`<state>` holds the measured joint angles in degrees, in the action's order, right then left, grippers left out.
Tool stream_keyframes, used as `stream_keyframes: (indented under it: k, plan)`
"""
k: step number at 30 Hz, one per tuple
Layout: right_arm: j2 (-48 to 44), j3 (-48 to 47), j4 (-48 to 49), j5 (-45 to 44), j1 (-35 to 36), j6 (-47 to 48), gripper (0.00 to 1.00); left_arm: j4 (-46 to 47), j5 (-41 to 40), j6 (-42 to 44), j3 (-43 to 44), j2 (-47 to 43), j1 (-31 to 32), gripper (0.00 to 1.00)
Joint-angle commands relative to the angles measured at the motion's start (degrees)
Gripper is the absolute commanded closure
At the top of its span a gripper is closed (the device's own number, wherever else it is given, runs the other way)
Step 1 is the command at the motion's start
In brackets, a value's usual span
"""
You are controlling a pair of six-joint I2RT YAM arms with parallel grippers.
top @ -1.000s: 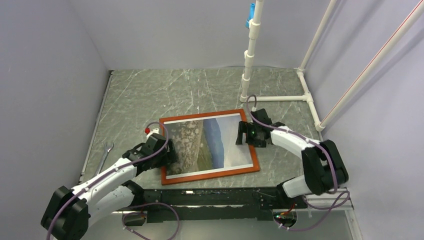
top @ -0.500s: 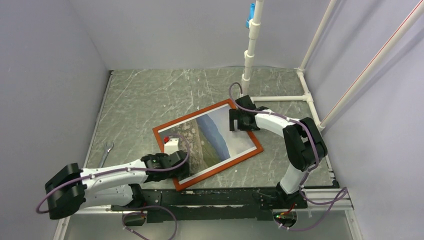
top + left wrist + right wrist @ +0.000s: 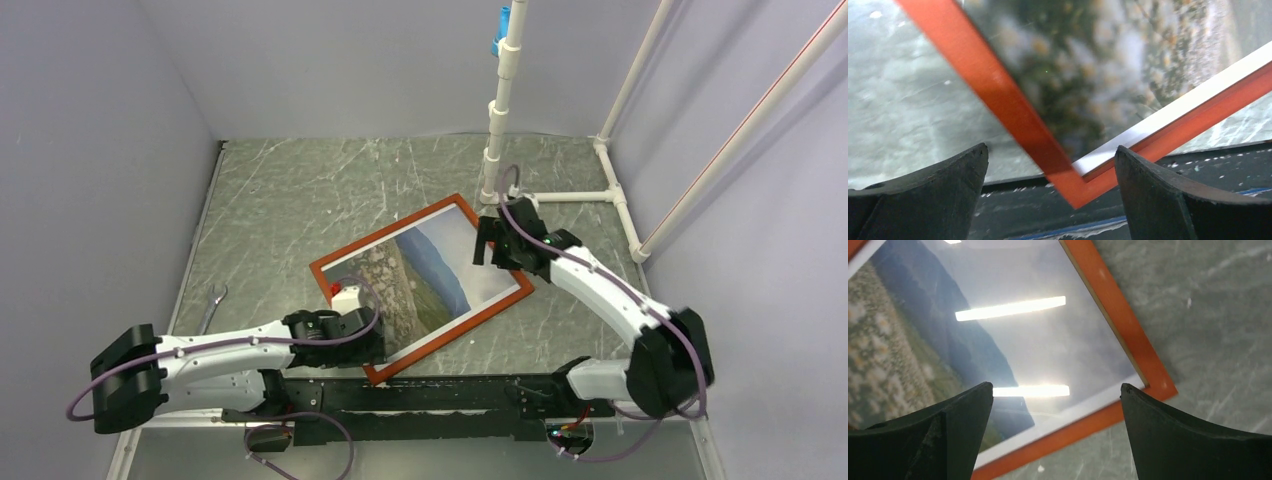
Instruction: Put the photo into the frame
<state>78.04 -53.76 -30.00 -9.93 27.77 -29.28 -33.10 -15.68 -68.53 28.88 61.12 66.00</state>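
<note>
Top external: left arm reaches low and long from its base along the near edge of the table (image 3: 300,190), forearm almost level. The left gripper (image 3: 362,340) sits at the near corner of the frame (image 3: 452,335). Right arm is bent at the elbow and stretched toward the far left, with the right gripper (image 3: 490,250) pointing down over the frame's far-right end. The frame lies flat mid-table, closer to the near edge, turned so one corner points at the near edge. It is a thin, flat, orange-brown rectangle with a smooth glossy face. The photo (image 3: 430,270) lies inside the frame's border: pale sky at the right gripper's end, blue hills in the middle, speckled meadow at the left gripper's end.

Left wrist: left gripper (image 3: 1050,165) jaws are wide apart, with black wedge-shaped fingers (image 3: 943,185). The frame (image 3: 998,95) corner lies between them in view; contact cannot be told. A white strip of the photo (image 3: 1088,60) runs along one inner edge.

Right wrist: right gripper (image 3: 1055,390) jaws are wide apart over the photo (image 3: 1013,350), holding nothing. The surface is glossy, with bright bar-shaped reflections on it. The frame (image 3: 1118,325) rests on grey-green veined stone.

A metal wrench (image 3: 208,310) lies by the left edge. White pipe uprights (image 3: 497,120) stand at the far right.
</note>
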Motion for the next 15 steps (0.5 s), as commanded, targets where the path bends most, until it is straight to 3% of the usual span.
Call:
stream_keyframes:
  k: [1,8,11,15]
  plan:
    - [-10.4,5.8,-5.2,3.8,-0.4,-5.9,0.00,-13.9,-0.9,-4.1,3.9,-5.1,-0.1,0.01]
    - [-22.4,17.7,-5.1,12.3,2.1,-17.7,0.01,-24.9,-10.6,1.2,20.4,-12.2,-3.9,0.01]
    - [-21.4,19.1,-4.1,11.0,6.3,-21.7,0.01,-23.6,-10.9,6.3,27.6,-12.6,-7.5,0.01]
    - [-15.8,19.5,-0.9,11.0,10.9,-24.8,0.04,-18.8,-5.1,13.9,35.3,-10.5,-13.5,0.00]
